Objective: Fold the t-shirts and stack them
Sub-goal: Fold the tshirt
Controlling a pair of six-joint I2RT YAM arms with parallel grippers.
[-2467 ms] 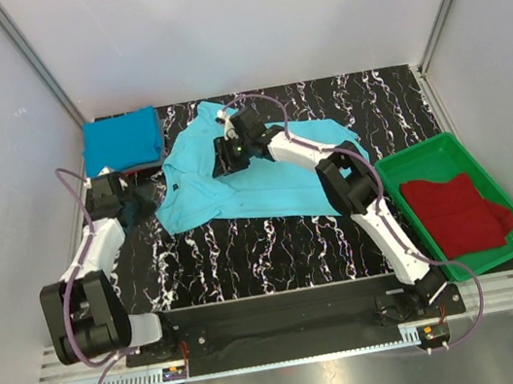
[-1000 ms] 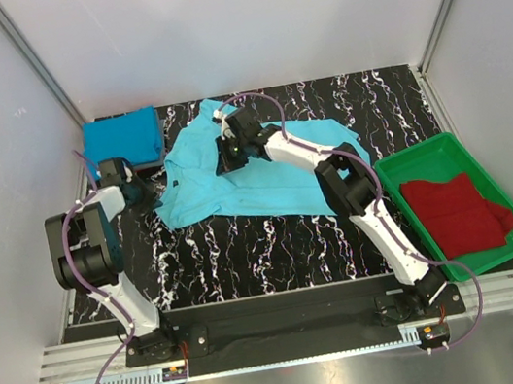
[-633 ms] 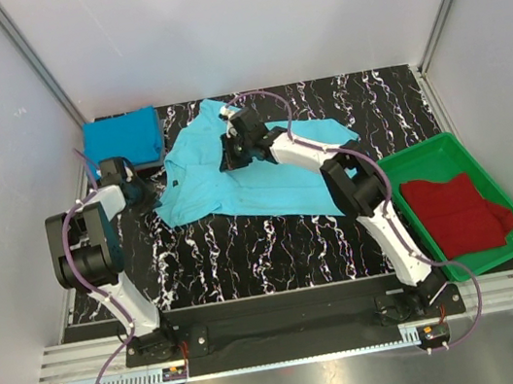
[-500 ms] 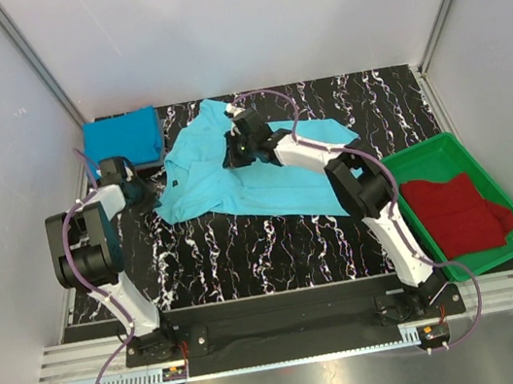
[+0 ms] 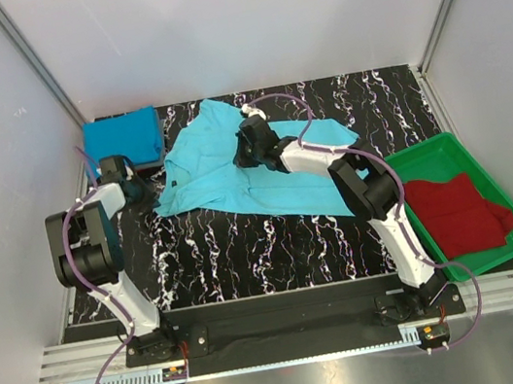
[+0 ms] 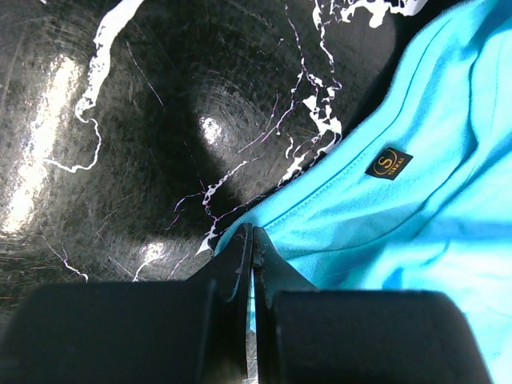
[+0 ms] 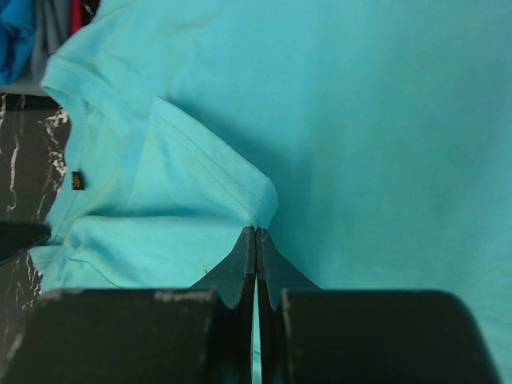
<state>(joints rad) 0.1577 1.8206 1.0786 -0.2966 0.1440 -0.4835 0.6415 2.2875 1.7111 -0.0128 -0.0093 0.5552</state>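
Observation:
A light turquoise t-shirt (image 5: 225,179) lies spread and rumpled on the middle of the black marbled table (image 5: 246,248). My left gripper (image 5: 149,194) is at the shirt's left corner. In the left wrist view it (image 6: 252,234) is shut on the collar of that shirt (image 6: 400,224), near a small dark size label (image 6: 389,162). My right gripper (image 5: 242,159) is over the shirt's middle. In the right wrist view it (image 7: 256,230) is shut on a raised fold of the turquoise cloth (image 7: 368,136). A folded deeper blue t-shirt (image 5: 120,140) lies at the back left.
A green tray (image 5: 492,187) stands at the right with a dark red t-shirt (image 5: 457,214) in it. Grey and red cloth edges (image 7: 64,18) show under the blue shirt in the right wrist view. Pale walls close off the table's back and sides.
My right gripper has closed and moved right and slightly back, dragging the turquoise shirt's middle with it. The left arm has held still over the last second.

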